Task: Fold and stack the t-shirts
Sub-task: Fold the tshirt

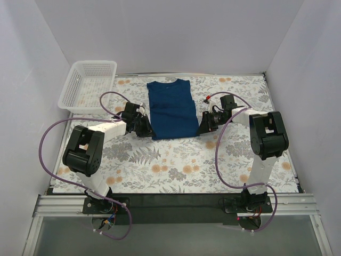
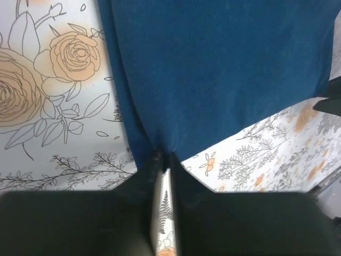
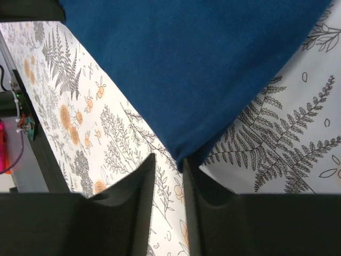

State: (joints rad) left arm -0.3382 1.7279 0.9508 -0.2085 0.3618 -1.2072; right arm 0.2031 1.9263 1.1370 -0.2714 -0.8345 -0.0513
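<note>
A navy blue t-shirt (image 1: 171,109) lies folded into a long strip on the flowered tablecloth, collar to the far side; no print shows. My left gripper (image 1: 145,128) is at its near left corner. In the left wrist view the jaws (image 2: 164,156) are nearly closed and pinch the puckered shirt corner (image 2: 213,74). My right gripper (image 1: 205,127) is at the near right corner. In the right wrist view the jaws (image 3: 169,159) stand a little apart, with tablecloth showing between them. The shirt corner (image 3: 197,69) ends at the right fingertip (image 3: 187,162).
A white mesh basket (image 1: 88,82) stands at the far left, half off the tablecloth. White walls close in the left, back and right. The flowered tablecloth (image 1: 176,165) stretches between the shirt and the arm bases.
</note>
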